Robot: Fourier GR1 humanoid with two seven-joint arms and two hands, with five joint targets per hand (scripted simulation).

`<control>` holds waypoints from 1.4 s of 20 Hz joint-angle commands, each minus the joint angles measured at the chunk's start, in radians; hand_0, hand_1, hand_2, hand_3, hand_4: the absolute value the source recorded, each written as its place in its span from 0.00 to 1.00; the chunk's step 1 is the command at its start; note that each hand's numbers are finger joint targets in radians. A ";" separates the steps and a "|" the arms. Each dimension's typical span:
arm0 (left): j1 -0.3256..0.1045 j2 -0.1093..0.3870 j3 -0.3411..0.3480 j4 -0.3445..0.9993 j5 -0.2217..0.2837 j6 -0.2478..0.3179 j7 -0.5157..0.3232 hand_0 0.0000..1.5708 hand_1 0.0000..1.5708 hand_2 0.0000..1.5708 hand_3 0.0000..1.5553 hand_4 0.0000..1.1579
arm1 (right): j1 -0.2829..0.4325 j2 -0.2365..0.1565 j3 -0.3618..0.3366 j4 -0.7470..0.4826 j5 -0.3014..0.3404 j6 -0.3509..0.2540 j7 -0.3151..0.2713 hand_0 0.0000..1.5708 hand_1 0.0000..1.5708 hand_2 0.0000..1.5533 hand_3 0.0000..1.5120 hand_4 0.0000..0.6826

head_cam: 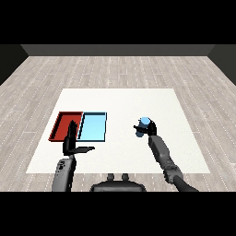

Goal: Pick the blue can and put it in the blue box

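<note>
With the right hand (148,128) curled round the blue can (144,122) at about four o'clock on the counter (138,99), the carry should stay upright and level toward the blue tray (93,127) at nine o'clock, avoiding the open-fingered left hand (71,143).

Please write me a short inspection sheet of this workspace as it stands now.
Surface: white table, bare around the trays.
Job's things: small blue can right of the trays, outside them; shallow light blue tray holds nothing, beside the shallow red tray.
Clutter: nothing seen.
Hands: right hand curled round the can; left hand open, near the trays' front edge.
Cables: nothing seen.
Surroundings: grey plank floor, dark wall behind.
</note>
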 commanded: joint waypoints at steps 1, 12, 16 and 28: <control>-0.027 0.011 0.021 0.009 0.014 -0.003 0.017 0.00 0.00 0.00 0.00 0.00 | -0.003 -0.002 -0.006 0.002 -0.010 0.000 -0.017 0.93 0.93 0.93 0.94 0.78; 0.030 -0.016 -0.041 -0.043 -0.017 -0.002 0.008 0.00 0.00 0.00 0.00 0.00 | 0.100 0.042 0.131 -0.322 0.089 -0.109 -0.001 0.92 0.92 0.95 0.90 0.73; -0.007 -0.041 -0.099 0.030 -0.076 0.036 0.001 0.00 0.00 0.00 0.00 0.00 | 0.147 0.058 0.141 -0.435 0.063 -0.088 0.051 0.93 0.93 0.95 0.90 0.75; -0.086 -0.042 -0.159 0.036 -0.017 0.046 0.081 0.00 0.00 0.00 0.00 0.00 | 0.274 0.080 0.254 -0.765 0.106 -0.094 0.195 0.92 0.92 0.95 0.90 0.78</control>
